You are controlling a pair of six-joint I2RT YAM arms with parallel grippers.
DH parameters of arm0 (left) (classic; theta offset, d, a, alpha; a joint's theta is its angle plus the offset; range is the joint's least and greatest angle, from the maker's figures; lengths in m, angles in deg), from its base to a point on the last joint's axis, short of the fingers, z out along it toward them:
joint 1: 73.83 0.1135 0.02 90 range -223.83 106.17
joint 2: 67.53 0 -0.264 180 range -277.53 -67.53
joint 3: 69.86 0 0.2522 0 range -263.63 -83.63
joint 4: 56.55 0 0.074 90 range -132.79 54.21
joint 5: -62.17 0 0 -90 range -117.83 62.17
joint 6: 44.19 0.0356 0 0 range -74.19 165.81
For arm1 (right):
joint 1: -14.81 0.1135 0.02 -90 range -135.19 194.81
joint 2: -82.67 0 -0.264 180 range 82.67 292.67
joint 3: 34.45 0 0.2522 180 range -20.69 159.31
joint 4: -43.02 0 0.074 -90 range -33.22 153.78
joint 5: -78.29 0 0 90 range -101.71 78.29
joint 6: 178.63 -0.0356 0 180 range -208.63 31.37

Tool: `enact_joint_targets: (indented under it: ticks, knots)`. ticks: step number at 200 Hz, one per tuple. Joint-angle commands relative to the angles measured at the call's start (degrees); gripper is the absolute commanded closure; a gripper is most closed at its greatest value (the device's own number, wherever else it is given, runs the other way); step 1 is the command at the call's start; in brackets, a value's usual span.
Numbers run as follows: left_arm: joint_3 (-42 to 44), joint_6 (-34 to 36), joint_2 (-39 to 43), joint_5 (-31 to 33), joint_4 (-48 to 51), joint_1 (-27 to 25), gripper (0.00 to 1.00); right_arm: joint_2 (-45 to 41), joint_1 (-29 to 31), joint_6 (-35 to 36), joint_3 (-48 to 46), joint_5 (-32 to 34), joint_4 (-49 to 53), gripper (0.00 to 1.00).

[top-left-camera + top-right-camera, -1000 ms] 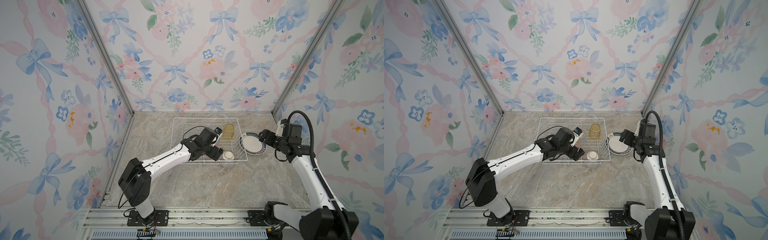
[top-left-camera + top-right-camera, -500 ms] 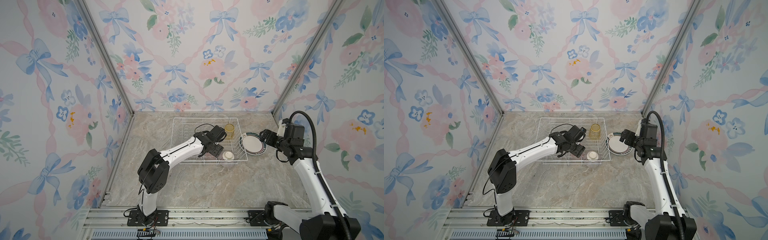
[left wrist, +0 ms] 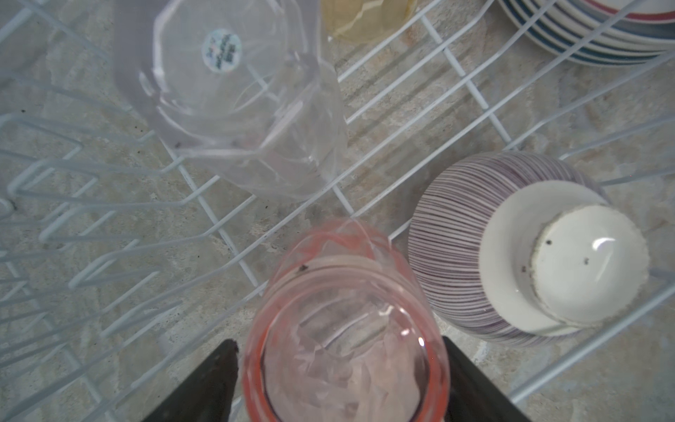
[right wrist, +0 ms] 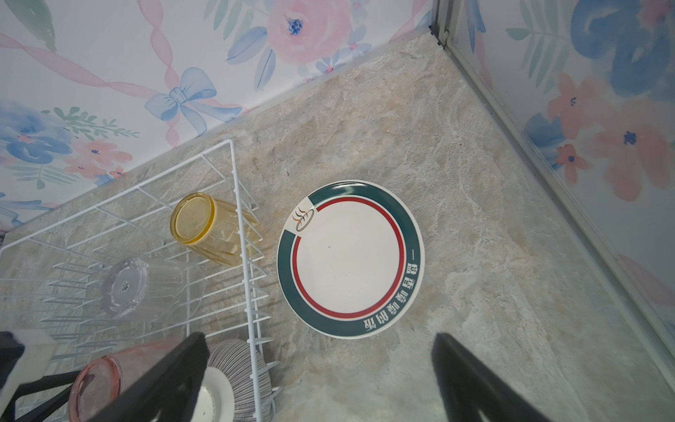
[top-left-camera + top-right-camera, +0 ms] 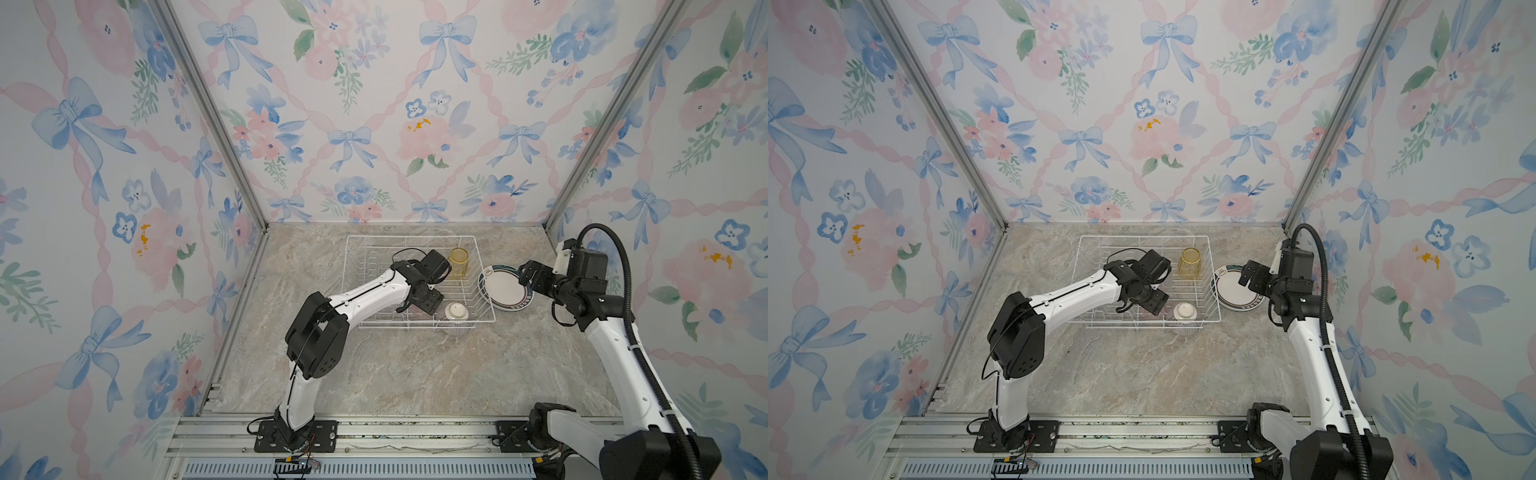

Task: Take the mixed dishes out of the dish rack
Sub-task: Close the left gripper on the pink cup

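The white wire dish rack stands at the back of the table. Upside down in it are a yellow tumbler, a clear tumbler, a pink tumbler and a purple-striped bowl. My left gripper reaches down into the rack, and its two black fingers sit against both sides of the pink tumbler. A stack of plates lies on the table just right of the rack. My right gripper hovers open by the stack's right edge, holding nothing.
Rows of upright prongs fill the rack's left half. The rack's wire wall runs between the bowl and the plates. Floral walls close in at the back and both sides, and the right wall is near the plates.
The left arm's elbow has swung right and the hand has settled lower in the rack. Its jaws have narrowed onto the pink tumbler. The right arm has hardly moved.
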Motion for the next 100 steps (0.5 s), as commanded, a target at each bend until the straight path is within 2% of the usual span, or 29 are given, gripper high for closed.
enact_joint_targets:
  ticks: [1,53,69,100]
  knots:
    - [-1.5,-0.6,-1.4,-1.6,1.8,0.4,0.19,0.6,0.4,0.3,-0.8,0.1,-1.1,0.01]
    - [-3.3,0.2,-3.6,-3.2,1.8,0.4,0.22,1.3,0.4,0.5,-1.0,0.2,-1.6,0.01]
    - [-3.5,0.2,-4.0,-3.8,1.8,0.6,0.26,1.4,0.4,0.6,-1.1,0.2,-1.7,0.01]
    - [-3.3,0.2,-4.1,-5.6,2.2,1.5,0.41,1.4,0.3,0.7,-1.3,0.2,-1.7,0.0]
